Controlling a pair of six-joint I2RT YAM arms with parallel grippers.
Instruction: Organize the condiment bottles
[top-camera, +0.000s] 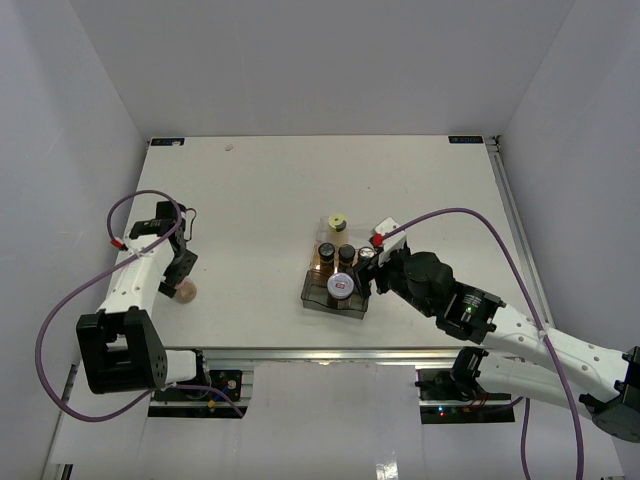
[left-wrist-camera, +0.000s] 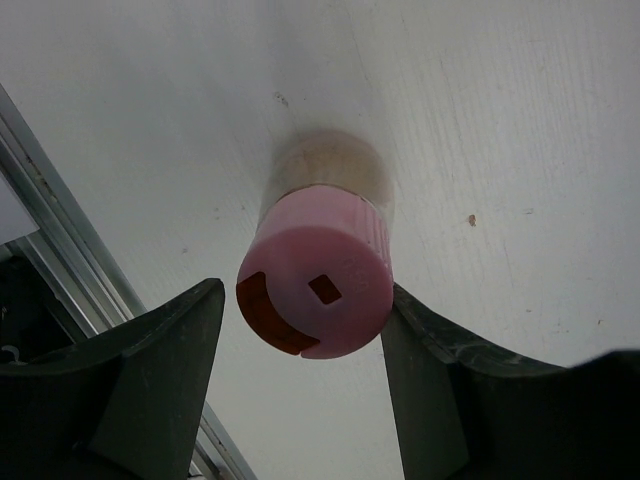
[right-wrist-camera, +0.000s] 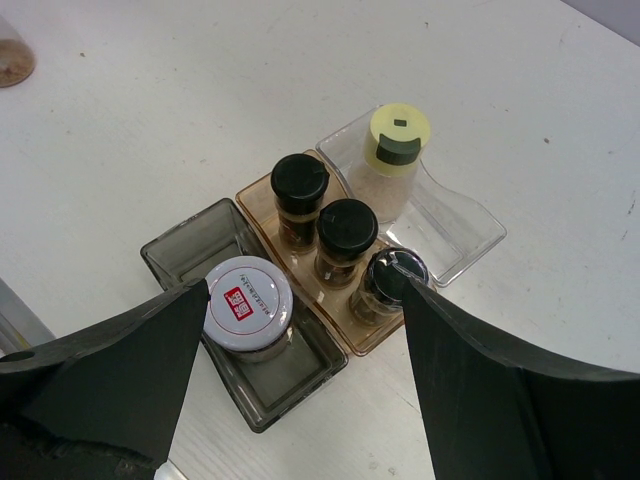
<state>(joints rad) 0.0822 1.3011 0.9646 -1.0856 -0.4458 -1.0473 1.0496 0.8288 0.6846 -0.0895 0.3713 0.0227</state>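
Observation:
A pink-capped condiment bottle with brown contents stands on the table at the near left. My left gripper straddles its cap: the right finger touches it, the left finger stands a sliver off. At the centre, a white red-labelled jar sits in the smoky bin. Three black-capped bottles line an amber tray. A yellow-green-capped bottle stands in a clear tray. My right gripper hovers open above them, nothing in it.
The aluminium rail runs along the near table edge, close to the pink-capped bottle. White walls enclose the table on the left, back and right. The three trays cluster at mid-table, with my right arm reaching in from the right.

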